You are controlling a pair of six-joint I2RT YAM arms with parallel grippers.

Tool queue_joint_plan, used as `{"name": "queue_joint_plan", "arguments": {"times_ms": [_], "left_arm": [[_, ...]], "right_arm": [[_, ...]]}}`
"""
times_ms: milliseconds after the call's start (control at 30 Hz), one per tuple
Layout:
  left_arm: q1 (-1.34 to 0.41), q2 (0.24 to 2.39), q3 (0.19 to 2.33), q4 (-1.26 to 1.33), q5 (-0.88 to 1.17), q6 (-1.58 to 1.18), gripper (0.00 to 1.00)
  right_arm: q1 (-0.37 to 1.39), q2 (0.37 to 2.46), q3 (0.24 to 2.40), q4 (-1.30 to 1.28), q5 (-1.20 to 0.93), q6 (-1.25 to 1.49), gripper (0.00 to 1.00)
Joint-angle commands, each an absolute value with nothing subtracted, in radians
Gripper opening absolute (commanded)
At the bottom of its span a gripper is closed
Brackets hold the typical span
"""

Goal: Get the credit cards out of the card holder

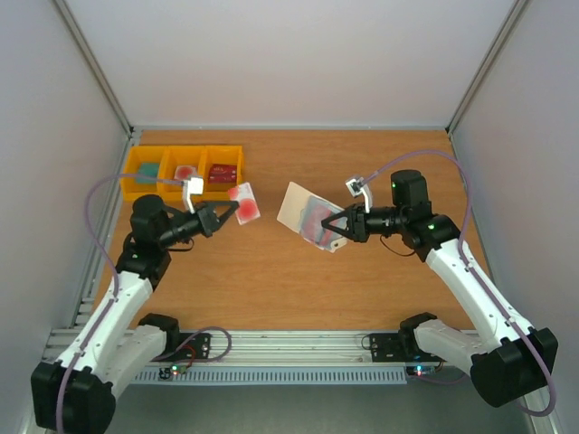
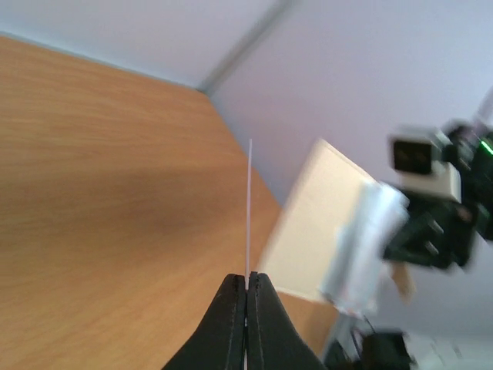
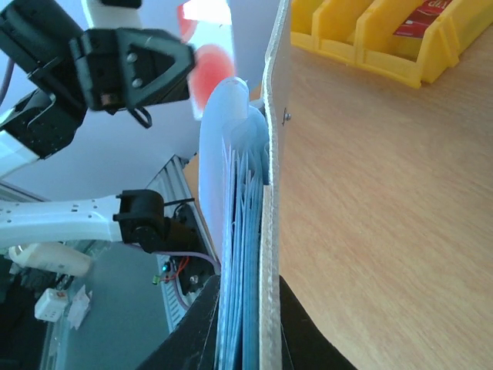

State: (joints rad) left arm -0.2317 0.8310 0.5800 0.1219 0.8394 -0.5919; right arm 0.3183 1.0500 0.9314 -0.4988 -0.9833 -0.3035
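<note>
My left gripper (image 1: 223,217) is shut on one credit card (image 1: 244,204), whitish-pink with red round marks, held in the air left of the card holder (image 1: 306,217). In the left wrist view the credit card (image 2: 249,216) shows edge-on as a thin white line rising from the closed left gripper (image 2: 246,282). The cream card holder (image 2: 320,223) hangs beyond it. My right gripper (image 1: 331,224) is shut on the card holder. In the right wrist view the right gripper (image 3: 246,291) clamps the card holder (image 3: 269,193) by its cream cover and pale blue pockets (image 3: 240,254).
A row of yellow bins (image 1: 136,163) stands at the back left, also seen as yellow bins (image 3: 362,38) in the right wrist view. They hold a teal item, a pink-red card and a red item. The arm bases sit on the rail at the near edge.
</note>
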Motion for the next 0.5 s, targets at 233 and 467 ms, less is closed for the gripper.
{"name": "queue_joint_plan", "arguments": {"times_ms": [233,467], "left_arm": [[0.142,1.116,0.944,-0.474,0.347,-0.796,0.0],[0.206,1.567,1.631,-0.938,0.295,-0.583,0.0]], "right_arm": [[0.308,1.055,0.939,-0.353,-1.006,-0.232,0.01],[0.309,1.096,1.031,-0.374,-1.019,-0.218,0.01]]}}
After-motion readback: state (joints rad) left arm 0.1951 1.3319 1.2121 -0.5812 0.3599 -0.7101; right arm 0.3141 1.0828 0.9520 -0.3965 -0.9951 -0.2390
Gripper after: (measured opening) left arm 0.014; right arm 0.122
